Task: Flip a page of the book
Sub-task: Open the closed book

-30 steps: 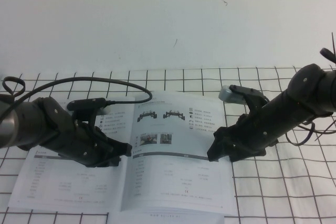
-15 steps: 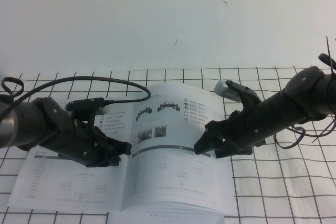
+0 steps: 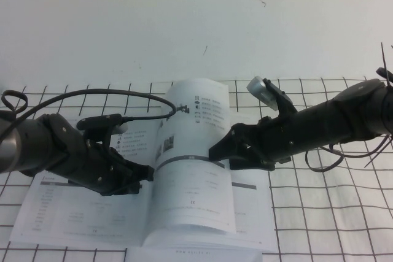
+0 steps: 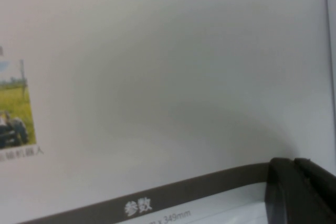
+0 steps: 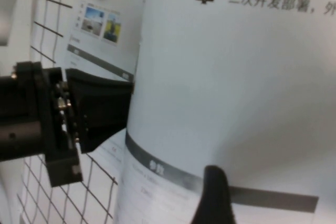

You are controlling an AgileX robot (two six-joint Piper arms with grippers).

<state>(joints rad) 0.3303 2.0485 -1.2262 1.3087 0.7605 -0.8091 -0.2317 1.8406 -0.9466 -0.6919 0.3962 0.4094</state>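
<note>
The book (image 3: 80, 213) lies open on the gridded mat. My left gripper (image 3: 146, 175) is shut and rests its tips on the left-hand leaf near the spine; in the left wrist view its fingers (image 4: 296, 192) sit together on that leaf (image 4: 157, 77) by a grey bar. My right gripper (image 3: 216, 151) is open against the page (image 3: 193, 133), which stands lifted from the right side and arches over toward the spine. In the right wrist view one finger (image 5: 212, 198) lies against the page (image 5: 236, 77), and the left gripper (image 5: 100, 108) shows beyond it.
The white mat with black grid lines (image 3: 331, 213) runs under both arms. A black cable (image 3: 123, 95) loops from the left arm over the book's far edge. A white sheet edge (image 3: 190, 253) shows under the book at the front. A plain white surface (image 3: 184, 23) lies beyond.
My right gripper has moved left toward the spine, carrying the right-hand page's edge up so the page now arches upright. The left gripper has stayed put.
</note>
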